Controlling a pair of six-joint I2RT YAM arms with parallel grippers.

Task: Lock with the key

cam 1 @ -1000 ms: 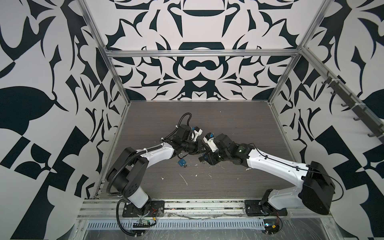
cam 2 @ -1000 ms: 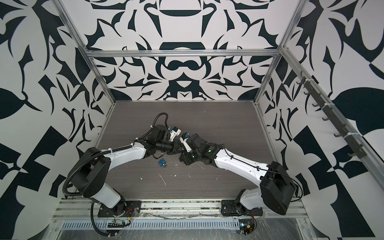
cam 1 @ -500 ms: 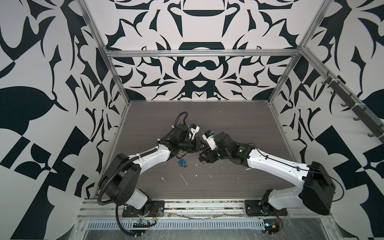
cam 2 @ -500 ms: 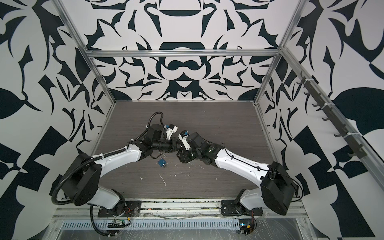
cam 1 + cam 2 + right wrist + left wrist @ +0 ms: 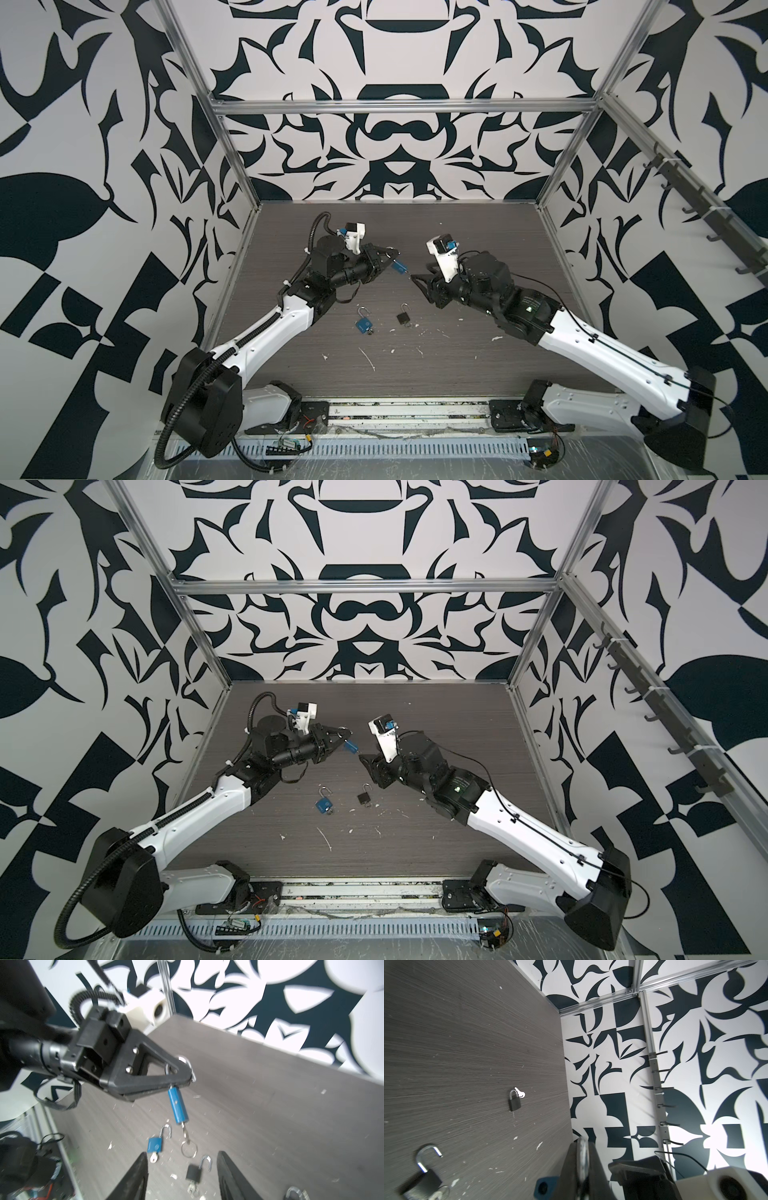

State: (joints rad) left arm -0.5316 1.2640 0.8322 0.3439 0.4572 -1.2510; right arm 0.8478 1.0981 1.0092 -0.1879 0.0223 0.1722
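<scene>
My left gripper [image 5: 182, 1076] is shut on the silver shackle of a small blue padlock [image 5: 178, 1105], which hangs above the table. A key [image 5: 185, 1131] sticks out of its underside with a ring [image 5: 189, 1149] dangling from it. In both top views this padlock [image 5: 400, 266] [image 5: 351, 745] sits at the left gripper [image 5: 390, 255] [image 5: 343, 733] tips. The left wrist view shows the fingers [image 5: 571, 1167] pressed on the shackle [image 5: 582, 1157]. My right gripper [image 5: 181, 1153] [image 5: 417, 286] [image 5: 368, 767] is open and empty, a short way off, facing the key.
On the table [image 5: 478, 365] lie a second blue padlock [image 5: 363, 322] [image 5: 154, 1144] with its shackle open and a key in it, and a black padlock [image 5: 402, 316] [image 5: 194, 1172], also open. Another black padlock [image 5: 515, 1102] lies farther right beside a silver key [image 5: 521, 1094]. White scraps litter the front.
The two grippers were together at the hanging padlock; now they have drawn apart. The right gripper has let go, opened and moved up. The left gripper lifted away, still holding the padlock.
</scene>
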